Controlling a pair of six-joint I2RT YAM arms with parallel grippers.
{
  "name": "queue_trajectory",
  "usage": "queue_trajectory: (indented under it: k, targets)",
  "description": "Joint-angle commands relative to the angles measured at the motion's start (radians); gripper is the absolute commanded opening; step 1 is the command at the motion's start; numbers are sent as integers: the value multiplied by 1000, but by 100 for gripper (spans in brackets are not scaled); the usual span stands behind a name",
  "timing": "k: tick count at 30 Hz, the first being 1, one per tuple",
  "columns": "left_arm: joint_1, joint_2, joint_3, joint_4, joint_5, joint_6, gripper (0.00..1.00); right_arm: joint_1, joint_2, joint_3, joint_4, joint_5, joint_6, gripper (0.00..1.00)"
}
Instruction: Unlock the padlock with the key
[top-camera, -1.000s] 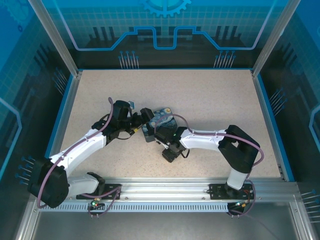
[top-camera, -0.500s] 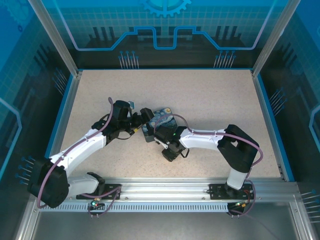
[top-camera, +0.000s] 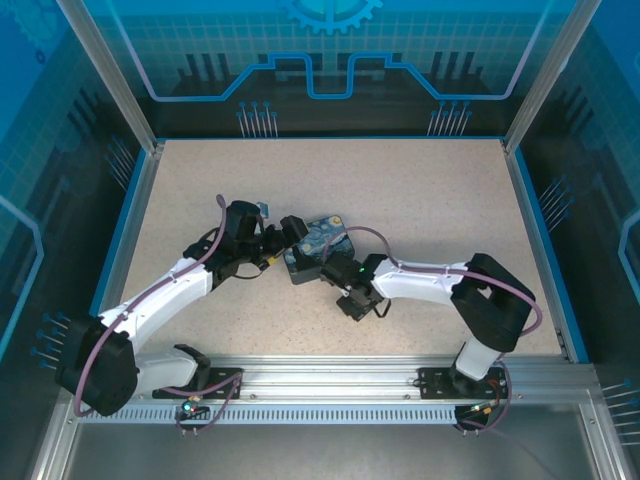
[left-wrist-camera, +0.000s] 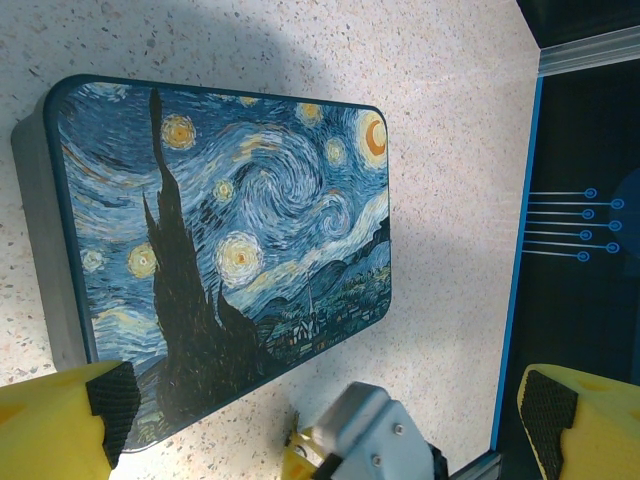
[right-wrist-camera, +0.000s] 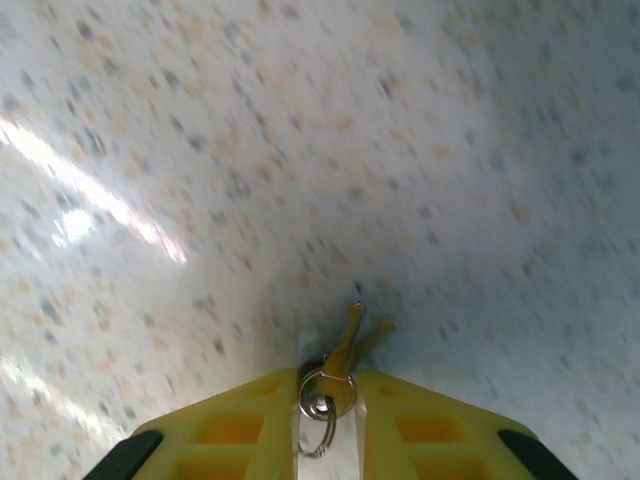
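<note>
Your right tool (right-wrist-camera: 328, 388) pinches the key (right-wrist-camera: 346, 343) close over the desk (right-wrist-camera: 300, 150), while your left tool (left-wrist-camera: 328, 405) stands spread wide at the box (left-wrist-camera: 230, 240) near the desk's middle.

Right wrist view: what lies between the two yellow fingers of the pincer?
The key, on its small ring, clamped between them; the right wrist view shows it.
</note>
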Motion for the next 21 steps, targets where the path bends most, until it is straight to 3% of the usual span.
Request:
queue_trajectory:
  k: [1, 9, 11, 14, 21]
  targets:
    - [5, -17, 26, 1, -1, 4, 99, -10, -98, -36, -71, 27, 63, 21]
    - [5, 1, 32, 14, 7, -1, 99, -37, -261, -94, -103, -26, 110, 28]
    - [5, 5, 32, 15, 7, -2, 99, -51, -259, -84, -92, -34, 103, 37]
    - [5, 4, 34, 15, 8, -3, 99, -69, -223, -74, -83, -42, 94, 45]
    - [5, -1, 29, 18, 6, -8, 99, -106, -147, -74, -94, -20, 191, 44]
